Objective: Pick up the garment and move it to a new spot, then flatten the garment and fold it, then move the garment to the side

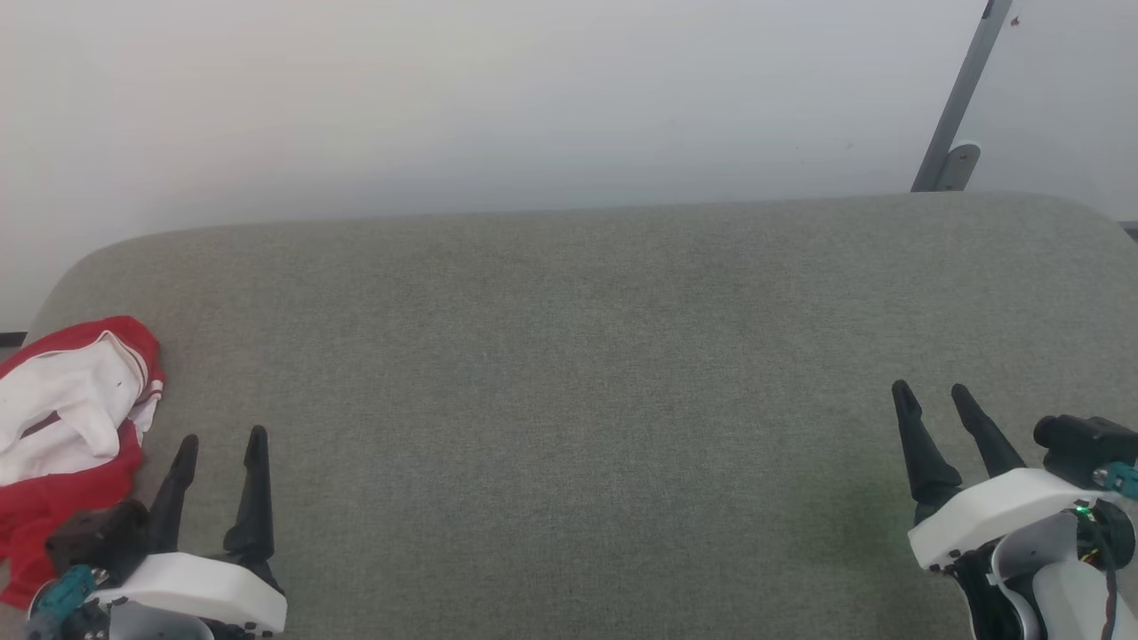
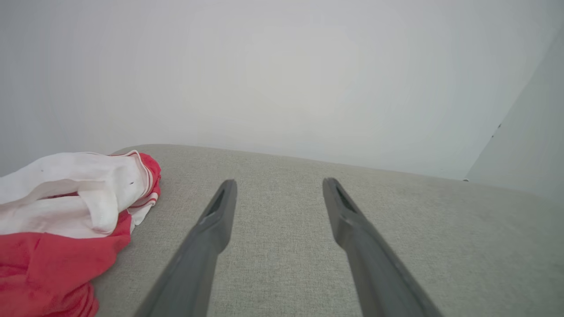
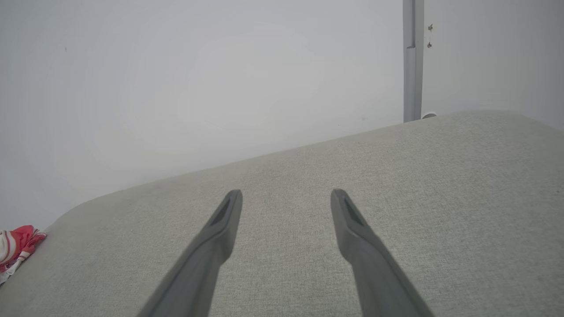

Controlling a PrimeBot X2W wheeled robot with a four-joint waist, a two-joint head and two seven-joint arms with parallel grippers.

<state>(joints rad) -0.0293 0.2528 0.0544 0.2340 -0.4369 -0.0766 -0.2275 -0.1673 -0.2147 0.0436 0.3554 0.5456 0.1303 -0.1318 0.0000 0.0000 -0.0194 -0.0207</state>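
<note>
The garment (image 1: 71, 427) lies crumpled at the far left edge of the grey padded surface (image 1: 569, 356), red fabric with its white lining turned up and thin white stripes at the hem. In the left wrist view the garment (image 2: 66, 220) sits just left of my fingers. My left gripper (image 1: 222, 437) stands open right beside it, nothing between the fingers; it also shows open in its own wrist view (image 2: 278, 182). My right gripper (image 1: 932, 389) is open at the lower right, far from the cloth, and shows open in its wrist view (image 3: 286, 193), where a bit of the garment (image 3: 17, 244) appears at the far left.
The grey fabric surface spreads wide between the two grippers and ends in a rounded back edge against a pale wall (image 1: 444, 107). A slanted grey metal bar (image 1: 960, 98) stands behind the back right corner.
</note>
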